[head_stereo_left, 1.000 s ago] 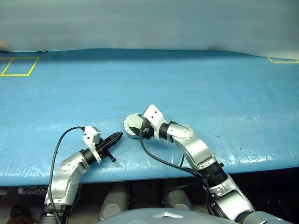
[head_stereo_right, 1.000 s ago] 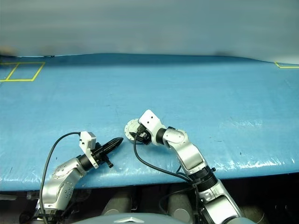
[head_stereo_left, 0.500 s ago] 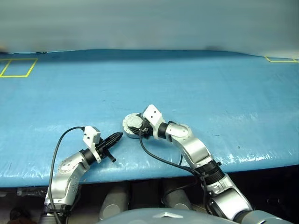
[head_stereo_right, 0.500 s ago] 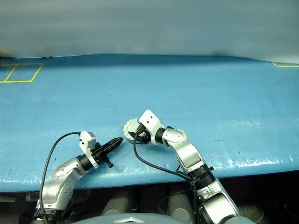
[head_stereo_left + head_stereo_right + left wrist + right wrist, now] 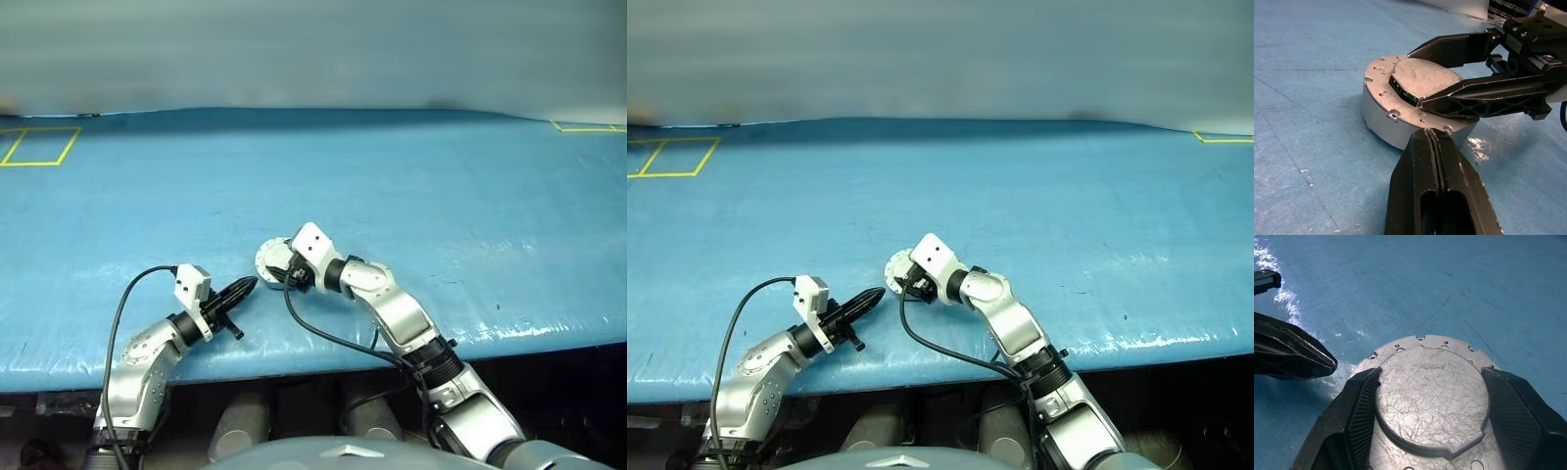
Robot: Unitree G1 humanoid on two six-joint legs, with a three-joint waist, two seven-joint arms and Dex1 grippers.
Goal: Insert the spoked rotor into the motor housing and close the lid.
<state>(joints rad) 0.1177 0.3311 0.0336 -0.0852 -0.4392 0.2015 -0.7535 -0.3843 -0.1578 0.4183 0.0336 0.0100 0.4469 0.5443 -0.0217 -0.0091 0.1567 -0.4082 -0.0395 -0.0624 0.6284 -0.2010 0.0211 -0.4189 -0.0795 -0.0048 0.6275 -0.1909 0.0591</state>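
Note:
The motor housing, a short silver cylinder, stands on the blue table near its front edge. The lid lies flat on top of it. The spoked rotor is hidden. My right gripper reaches over the housing from the right. Its fingers press against both sides of the lid's raised round centre. My left gripper is shut and empty. It points at the near wall of the housing from the left, with its tip close below the rim. From the head, the housing shows between both grippers.
A blue sheet covers the table. Yellow tape squares mark the far left and far right corners. The front edge runs just under both arms. A black cable loops from the left wrist.

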